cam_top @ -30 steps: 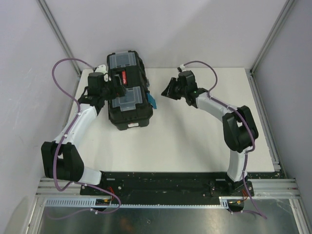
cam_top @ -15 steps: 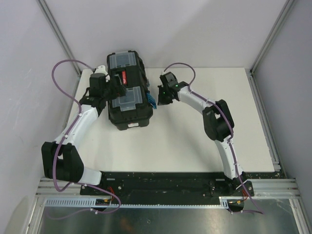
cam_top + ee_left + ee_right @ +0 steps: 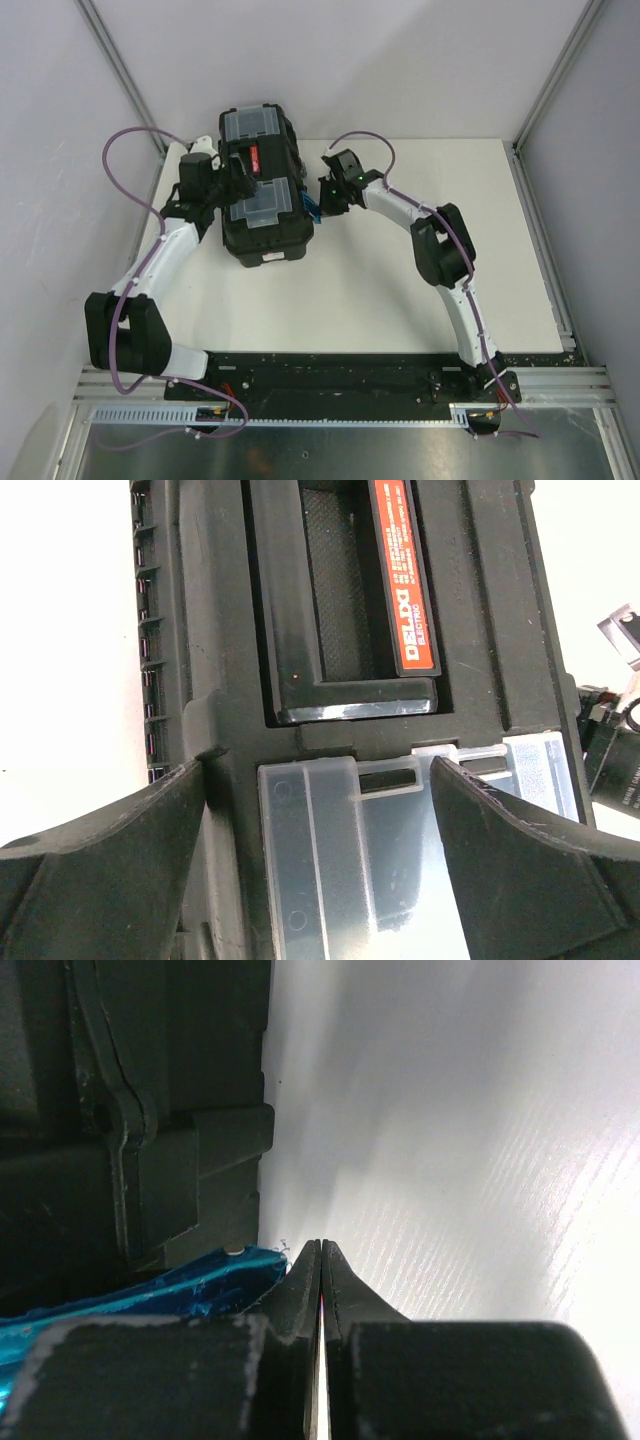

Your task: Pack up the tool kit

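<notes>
Two grippers flank the toolbox (image 3: 268,236): left gripper (image 3: 320,780) wide over it, right gripper (image 3: 321,1251) closed beside the blue latch (image 3: 150,1295).

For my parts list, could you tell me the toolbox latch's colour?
Blue latch, best in right wrist view.

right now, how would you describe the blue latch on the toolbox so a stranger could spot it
Find the big black toolbox at the far left of the white table. On its side toward the table's middle, a small latch sticks out beside the shut right gripper. It is the only bright blue piece there; the plastic around it is black.
</notes>
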